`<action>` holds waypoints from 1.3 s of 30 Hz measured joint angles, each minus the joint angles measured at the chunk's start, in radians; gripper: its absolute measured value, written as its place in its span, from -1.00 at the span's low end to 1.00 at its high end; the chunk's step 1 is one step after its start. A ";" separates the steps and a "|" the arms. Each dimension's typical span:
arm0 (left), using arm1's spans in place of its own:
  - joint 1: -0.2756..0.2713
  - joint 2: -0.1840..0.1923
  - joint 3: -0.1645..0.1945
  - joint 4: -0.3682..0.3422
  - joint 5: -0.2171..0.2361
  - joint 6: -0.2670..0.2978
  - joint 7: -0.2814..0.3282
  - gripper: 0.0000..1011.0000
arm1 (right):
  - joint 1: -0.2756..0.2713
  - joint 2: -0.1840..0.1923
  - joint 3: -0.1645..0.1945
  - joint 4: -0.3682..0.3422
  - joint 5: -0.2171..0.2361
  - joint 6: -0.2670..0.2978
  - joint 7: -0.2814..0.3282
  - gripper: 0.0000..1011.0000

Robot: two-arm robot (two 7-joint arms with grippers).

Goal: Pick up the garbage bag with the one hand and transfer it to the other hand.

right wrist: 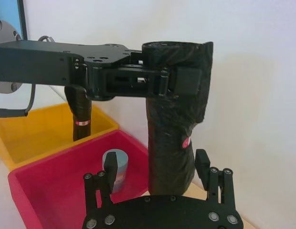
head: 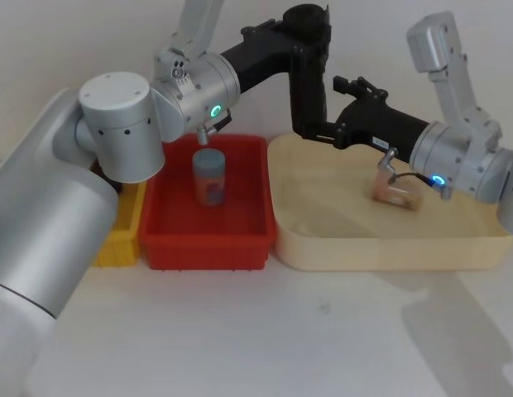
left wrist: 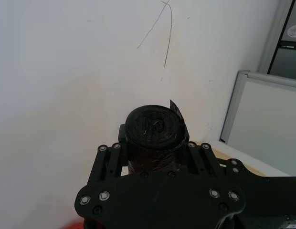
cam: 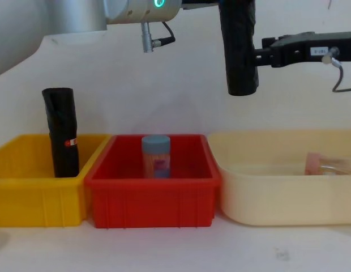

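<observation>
The garbage bag [cam: 239, 51], a rolled black plastic cylinder, hangs upright high above the gap between the red bin and the cream tray. My left gripper [right wrist: 174, 81], on the green-ring arm, is shut on its upper part; the left wrist view looks down on the roll's end [left wrist: 153, 129] between the fingers. My right gripper [right wrist: 155, 164], on the blue-ring arm, reaches in from the right at the bag's lower part [head: 306, 91]. It is open, one finger [right wrist: 110, 164] on each side of the roll, with a gap on one side.
Below stand a yellow bin [cam: 28, 187] holding another black roll with a red label [cam: 62, 133], a red bin [cam: 153, 198] with a blue-lidded jar [cam: 156, 156], and a cream tray [cam: 277, 198] with a pinkish item [cam: 322, 163]. White table lies in front.
</observation>
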 joint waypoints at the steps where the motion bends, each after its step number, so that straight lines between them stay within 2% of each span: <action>1: 0.000 0.000 0.000 0.000 0.000 0.000 0.000 0.08 | 0.004 -0.002 -0.003 0.003 -0.001 0.000 0.000 0.98; 16: 0.000 0.000 0.000 0.000 0.000 0.000 0.000 0.08 | 0.059 -0.038 -0.047 0.053 -0.049 0.002 -0.032 0.98; 25: 0.000 0.000 0.000 0.000 0.000 0.000 0.000 0.08 | 0.079 -0.055 -0.062 0.076 -0.073 0.004 -0.050 0.97; 28: 0.000 0.000 0.000 0.000 0.000 0.000 0.000 0.08 | 0.082 -0.057 -0.064 0.080 -0.078 0.004 -0.053 0.90; 34: 0.000 0.000 0.000 0.000 0.000 0.000 0.000 0.08 | 0.088 -0.063 -0.068 0.087 -0.086 0.005 -0.059 0.63; 35: 0.000 0.000 0.000 0.000 0.000 0.000 0.000 0.08 | 0.089 -0.064 -0.069 0.088 -0.087 0.005 -0.060 0.52; 38: 0.000 0.000 0.000 0.000 0.000 0.000 0.000 0.08 | 0.091 -0.065 -0.070 0.090 -0.089 0.005 -0.061 0.41; 39: 0.000 0.000 0.000 0.000 0.000 0.000 0.000 0.08 | 0.091 -0.065 -0.070 0.090 -0.090 0.005 -0.062 0.30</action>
